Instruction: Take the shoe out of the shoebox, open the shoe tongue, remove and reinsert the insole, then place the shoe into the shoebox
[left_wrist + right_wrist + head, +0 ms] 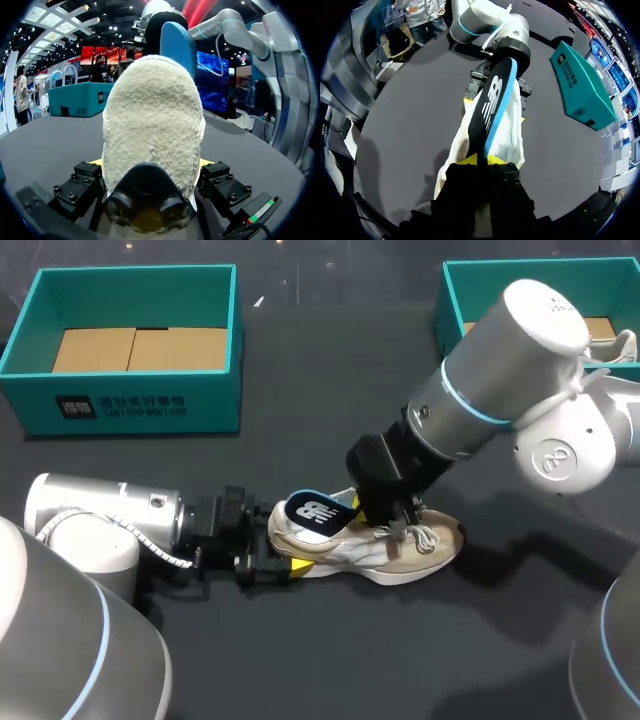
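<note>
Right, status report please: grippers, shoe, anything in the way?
Left gripper shut on shoe heel. Right gripper shut on insole, partly out of shoe. No obstacle seen.

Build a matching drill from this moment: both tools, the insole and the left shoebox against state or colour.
Column one: 1 left tool; 2 right tool; 3 insole; 4 left shoebox.
Column two: A teal, cardboard inside; B clamped on the heel of the shoe; C black top, blue edge; D pinching the insole.
Pairs: 1-B; 2-D; 3-C; 4-A.
</note>
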### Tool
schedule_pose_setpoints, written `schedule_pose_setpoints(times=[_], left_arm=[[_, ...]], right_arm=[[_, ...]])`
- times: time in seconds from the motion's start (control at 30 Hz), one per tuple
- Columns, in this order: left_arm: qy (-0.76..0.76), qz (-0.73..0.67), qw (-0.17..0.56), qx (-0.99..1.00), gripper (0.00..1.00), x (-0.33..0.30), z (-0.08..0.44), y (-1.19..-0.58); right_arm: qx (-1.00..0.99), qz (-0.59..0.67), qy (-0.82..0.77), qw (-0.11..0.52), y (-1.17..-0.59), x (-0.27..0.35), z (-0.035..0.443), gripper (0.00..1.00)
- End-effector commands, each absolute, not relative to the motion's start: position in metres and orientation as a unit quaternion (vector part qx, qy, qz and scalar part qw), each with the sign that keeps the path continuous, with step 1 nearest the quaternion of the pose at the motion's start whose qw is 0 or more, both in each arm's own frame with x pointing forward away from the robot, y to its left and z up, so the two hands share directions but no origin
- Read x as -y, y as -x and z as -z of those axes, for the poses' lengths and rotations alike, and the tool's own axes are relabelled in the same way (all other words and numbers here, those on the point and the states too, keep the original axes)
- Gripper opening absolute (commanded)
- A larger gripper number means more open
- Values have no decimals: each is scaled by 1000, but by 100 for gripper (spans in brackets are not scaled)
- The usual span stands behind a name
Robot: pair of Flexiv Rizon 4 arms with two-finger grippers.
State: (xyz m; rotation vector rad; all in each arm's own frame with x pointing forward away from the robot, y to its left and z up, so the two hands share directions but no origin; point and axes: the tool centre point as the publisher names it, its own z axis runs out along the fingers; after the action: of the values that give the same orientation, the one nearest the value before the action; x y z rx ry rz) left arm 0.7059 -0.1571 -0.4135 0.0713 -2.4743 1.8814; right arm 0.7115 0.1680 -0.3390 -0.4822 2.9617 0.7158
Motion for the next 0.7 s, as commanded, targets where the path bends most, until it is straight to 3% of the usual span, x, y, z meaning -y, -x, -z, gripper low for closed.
schedule_pose_setpoints(times=[0.03, 0.57, 0.63, 0.7], left_arm=[[-23, -605, 16, 796, 0, 158, 415, -706], [-23, -605, 16, 796, 0, 158, 415, -706], [-23, -605, 16, 796, 0, 158, 415, -706], [-23, -605, 16, 796, 0, 158, 415, -706]], right_arm=[[-967, -188, 175, 3, -720, -202, 332, 0], [-973, -175, 148, -42, -714, -225, 319, 0], [-978, -166, 115, -60, -714, -225, 317, 24], [-979, -167, 98, -64, -715, -225, 316, 29]])
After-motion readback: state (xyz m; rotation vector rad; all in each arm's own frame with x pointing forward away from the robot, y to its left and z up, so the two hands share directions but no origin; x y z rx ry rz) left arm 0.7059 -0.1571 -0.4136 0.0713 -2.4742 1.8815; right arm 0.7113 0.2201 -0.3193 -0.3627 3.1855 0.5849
